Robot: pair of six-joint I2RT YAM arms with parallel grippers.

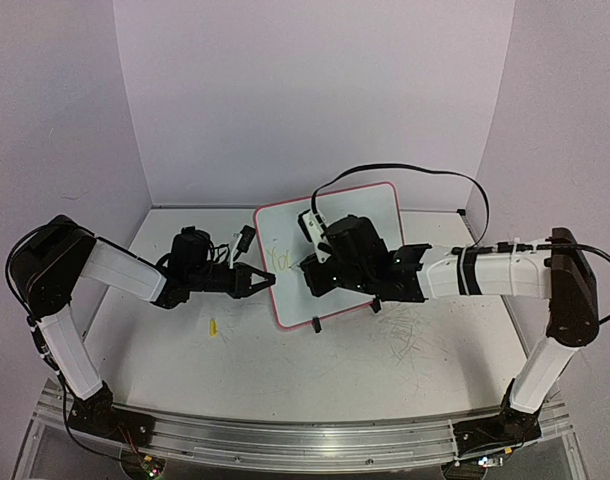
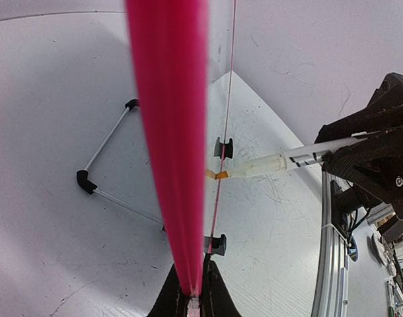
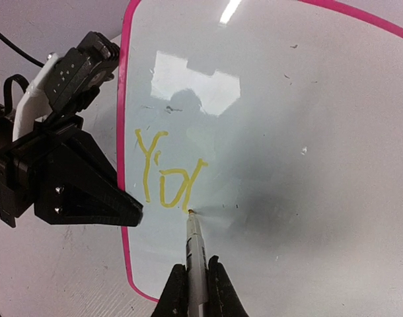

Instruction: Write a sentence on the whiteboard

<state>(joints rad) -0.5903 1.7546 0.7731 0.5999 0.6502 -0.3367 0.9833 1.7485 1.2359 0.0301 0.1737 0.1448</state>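
A: What lies nearest on the bench [image 1: 285, 370]?
B: A small yellow bit [image 1: 213, 326], alone, left of the middle and nearer than the board [image 3: 287, 132]. Right of the middle, grey scratches [image 1: 405, 335] mark the surface.
A: And the left tool [image 2: 191, 284]?
B: It pinches the board's pink left rim between its fingers. From its own camera the rim is seen edge-on, running straight up.
A: The right tool [image 3: 196, 274]?
B: Pressed together on a marker [image 3: 193, 241], which sticks out past the fingertips. Its tip touches the board's white face.
A: Where does the board stand?
B: About mid-bench, a little towards the far edge, leaning back on its wire stand [image 2: 109, 142], with two black feet [image 1: 315, 323] on the bench at its lower rim. The left tool meets it at the rim, and the right tool is in front of the face.
A: Is the sentence [image 3: 165, 175] there?
B: Only a start: a few pale-yellow letters near the left rim. There is a Y first, then what looks like an o, and one more stroke I cannot read. The marker tip sits just below and right of that stroke.
A: Beyond the board?
B: Plain walls [image 1: 315, 90] along the far edge.
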